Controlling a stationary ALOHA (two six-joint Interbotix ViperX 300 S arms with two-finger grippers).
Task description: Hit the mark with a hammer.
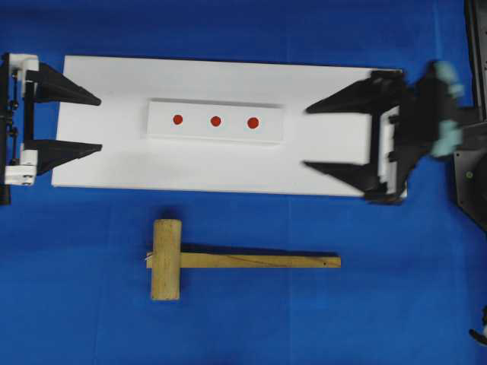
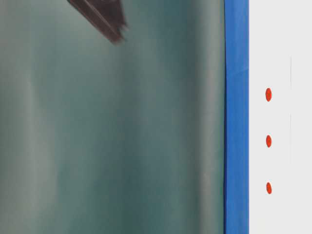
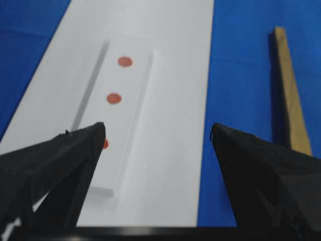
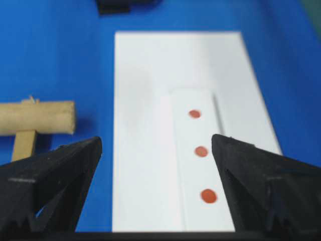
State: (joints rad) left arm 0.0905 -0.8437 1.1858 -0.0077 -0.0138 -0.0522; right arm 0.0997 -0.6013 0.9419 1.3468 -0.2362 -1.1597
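The mark point(image 1: 253, 122) sat at the right end of a row of three red dots on the raised white strip point(image 1: 216, 122) — a plain, solid round spot, a shade bigger than its two neighbours point(image 1: 215, 121) point(image 1: 177, 119). No lettering or label could be read anywhere. The strip lay in the middle of a white board point(image 1: 114, 160) on the blue table cover point(image 1: 76, 304).

The right gripper point(image 1: 307, 138) hung over the board's right end, jaws spread wide and holding nothing, pointing at the mark but well short of it. In its wrist view, the mark point(image 4: 208, 196) showed nearest between the black fingers point(image 4: 261, 175).

The left gripper point(image 1: 100, 125) was over the board's left end — equally wide, equally empty, the mark well apart from it.

The hammer point(image 1: 228, 260), light wood with a thick cylindrical head and a flat handle pointing right, lay on the cover just in front of the board, touched by neither gripper.
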